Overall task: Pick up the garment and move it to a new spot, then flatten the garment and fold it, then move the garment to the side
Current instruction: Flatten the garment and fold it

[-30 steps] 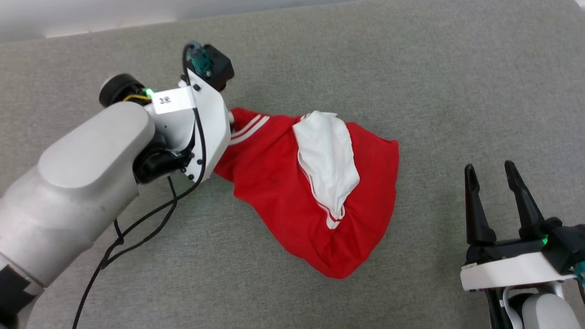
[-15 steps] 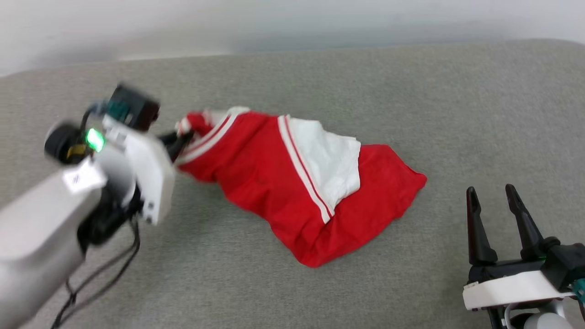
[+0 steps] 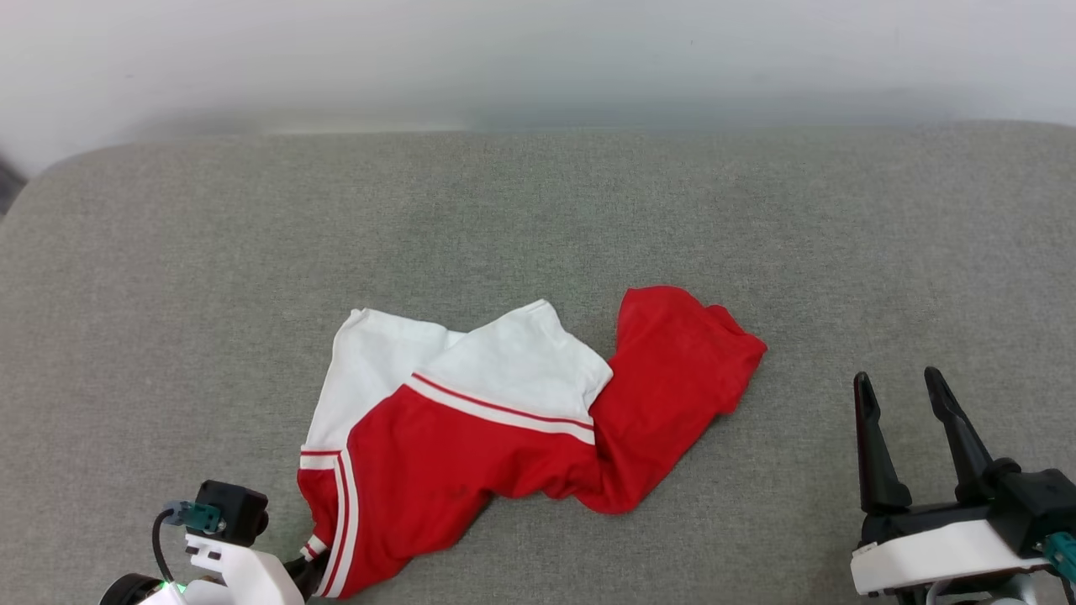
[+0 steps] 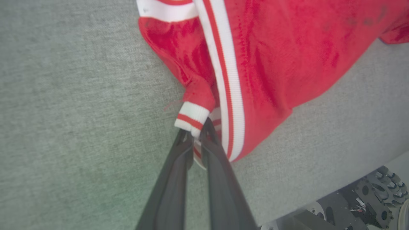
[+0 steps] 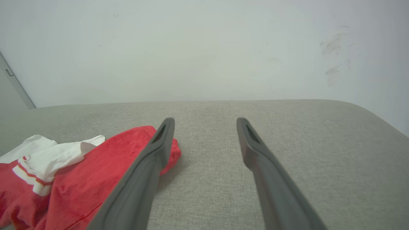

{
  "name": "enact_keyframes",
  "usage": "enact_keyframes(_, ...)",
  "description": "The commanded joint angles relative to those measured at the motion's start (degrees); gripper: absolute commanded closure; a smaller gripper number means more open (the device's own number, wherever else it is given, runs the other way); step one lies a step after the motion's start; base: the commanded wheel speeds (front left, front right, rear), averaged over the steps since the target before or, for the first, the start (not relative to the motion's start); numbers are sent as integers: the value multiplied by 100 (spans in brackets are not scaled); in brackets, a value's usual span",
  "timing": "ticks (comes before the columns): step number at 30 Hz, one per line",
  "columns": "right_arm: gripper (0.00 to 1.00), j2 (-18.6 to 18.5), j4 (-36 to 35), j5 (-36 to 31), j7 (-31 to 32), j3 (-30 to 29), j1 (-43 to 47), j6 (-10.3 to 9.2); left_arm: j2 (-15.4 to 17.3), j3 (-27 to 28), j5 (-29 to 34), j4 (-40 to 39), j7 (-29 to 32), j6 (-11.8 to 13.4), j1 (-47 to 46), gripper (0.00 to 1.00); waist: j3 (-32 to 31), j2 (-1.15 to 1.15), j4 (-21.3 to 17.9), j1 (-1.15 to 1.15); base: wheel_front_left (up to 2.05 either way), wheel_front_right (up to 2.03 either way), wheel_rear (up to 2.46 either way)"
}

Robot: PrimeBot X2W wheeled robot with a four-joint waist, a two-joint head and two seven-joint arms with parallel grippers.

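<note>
The garment [image 3: 471, 454], a red shirt with white sleeves and red-white striped trim, lies crumpled across the middle of the grey surface, stretched from the lower left to the centre right. My left gripper [image 3: 309, 565] sits at the bottom left, shut on the garment's striped cuff; the left wrist view shows that cuff [image 4: 191, 117] pinched at the tip of the left gripper [image 4: 198, 130]. My right gripper [image 3: 898, 388] stands open at the lower right, apart from the cloth. In the right wrist view the right gripper [image 5: 206, 123] has nothing between its fingers, and the garment [image 5: 80, 179] lies to its left.
The grey padded surface [image 3: 538, 210] reaches back to a pale wall [image 3: 538, 59]. Its near edge shows in the left wrist view, with dark wheel parts of the robot's base [image 4: 380, 195] below it.
My left gripper has dragged the garment by its cuff from the upper left down to the bottom left, turning and stretching the cloth. The head camera has also tilted. The right gripper stays open.
</note>
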Motion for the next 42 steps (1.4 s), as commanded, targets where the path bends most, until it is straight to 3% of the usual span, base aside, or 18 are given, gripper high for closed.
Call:
enact_keyframes(1,0,9,20,-46,-14,-20,82,-2,-41,-93,2,34,87,56,131,100,-48,0,18,0,0,0,0)
enact_keyframes(2,0,9,26,-54,-14,-26,89,-2,-54,-84,23,54,61,78,122,85,-68,0,27,0,0,0,0)
enact_keyframes(3,0,9,35,-59,-14,-28,93,-2,-52,-59,88,75,10,126,57,0,-92,0,33,0,0,0,0)
enact_keyframes(12,0,8,32,-94,-14,-57,164,-2,363,462,565,-160,-275,215,-952,0,-209,0,69,0,0,0,0)
enact_keyframes(18,0,9,2,-99,-14,-3,47,-2,438,666,1012,-440,45,124,-1952,0,-105,0,26,0,0,0,0)
enact_keyframes(24,0,9,-59,-89,-14,70,-164,-2,30,521,1439,-424,1034,-333,-3197,0,174,0,-190,0,0,0,0)
enact_keyframes(34,0,9,-138,-4,-13,133,-478,-2,-978,95,895,581,3043,-1328,-4407,0,753,0,-697,0,0,0,0)
enact_keyframes(42,0,10,-168,106,-14,191,-719,-2,-1517,-393,741,1598,4140,-1720,-4751,0,1230,0,-1041,0,0,0,0)
